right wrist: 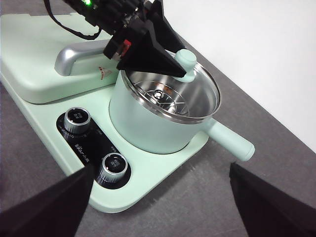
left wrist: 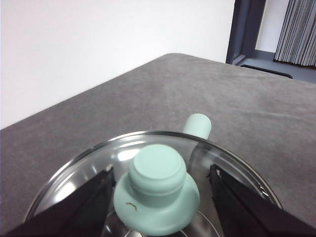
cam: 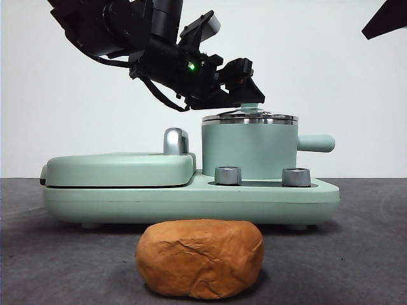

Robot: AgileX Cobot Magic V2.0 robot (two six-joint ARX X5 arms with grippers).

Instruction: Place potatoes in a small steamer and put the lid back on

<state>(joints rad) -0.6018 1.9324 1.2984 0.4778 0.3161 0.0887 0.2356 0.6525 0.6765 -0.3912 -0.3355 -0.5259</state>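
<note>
Potato lies on the grey table at lower centre of the front view, nearest the camera, apart from the appliance base. Behind it, right of centre, the small steamer stands on that base, side handle pointing right. The lid sits on or just above its rim. Left hand, entering from upper left, has jaws set either side of the lid knob, contact not confirmed. Right hand is spread open, holding nothing.

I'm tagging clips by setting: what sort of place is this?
Probably a lab or office test bench, not a kitchen: a grey felt-like table, a bare white wall, and one cooking appliance alone.
</note>
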